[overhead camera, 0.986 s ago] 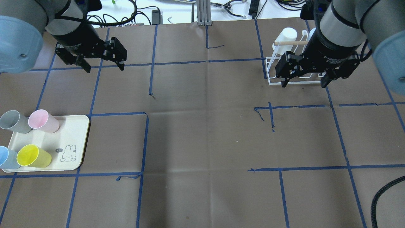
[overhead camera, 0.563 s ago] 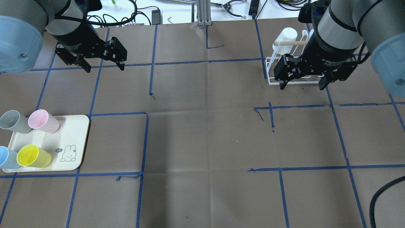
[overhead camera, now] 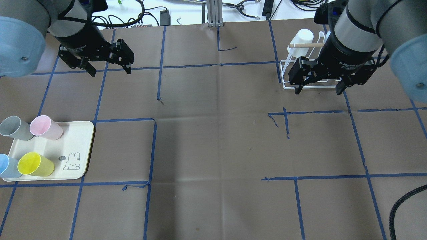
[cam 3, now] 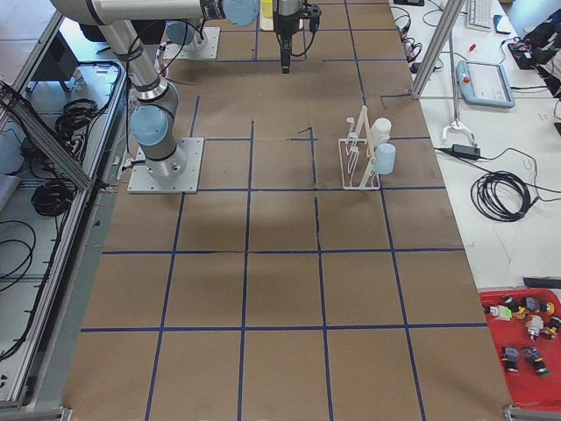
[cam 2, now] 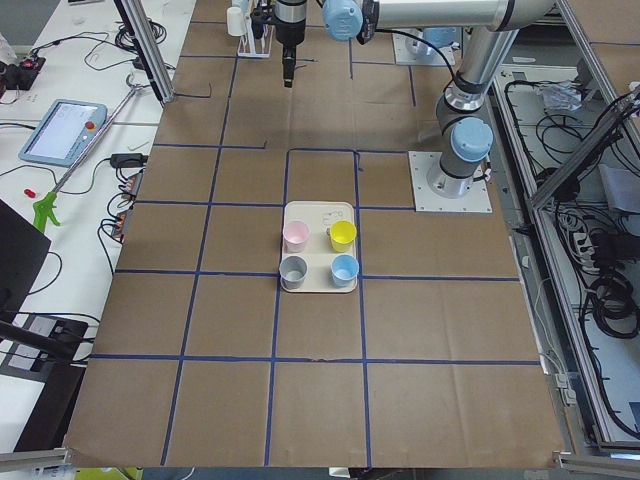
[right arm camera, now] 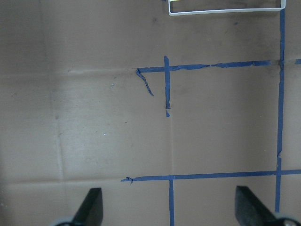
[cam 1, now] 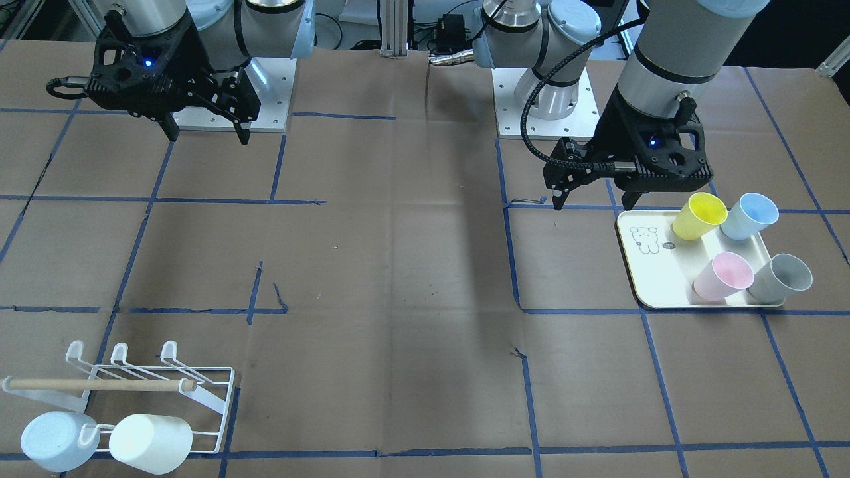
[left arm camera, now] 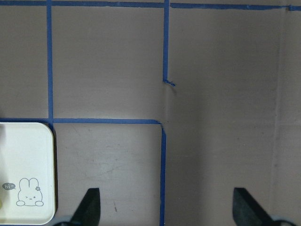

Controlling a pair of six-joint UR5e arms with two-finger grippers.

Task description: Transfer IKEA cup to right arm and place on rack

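Four cups [overhead camera: 35,164] on the tray [overhead camera: 77,134]: light, stiff, likely slick, so pinch one wall at the rim. Meanwhile the left gripper [overhead camera: 110,71] and right gripper [overhead camera: 317,92] hang empty, fingers apart.

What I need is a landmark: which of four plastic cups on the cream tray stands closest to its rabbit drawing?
The yellow plastic cup; the pink cup, grey cup and pale blue cup stand farther off.

— What lies near the left claw [overhead camera: 110,73]?
— A cream tray [left arm camera: 23,155] with a bunny drawing, down on the counter [overhead camera: 217,140], off to one side of the claw rather than under it.
— And straight beneath?
— Just brown paper [left arm camera: 225,117] crossed by blue tape lines [left arm camera: 163,42]. A teach pendant [cam 2: 62,130] rests well beyond, off the paper.
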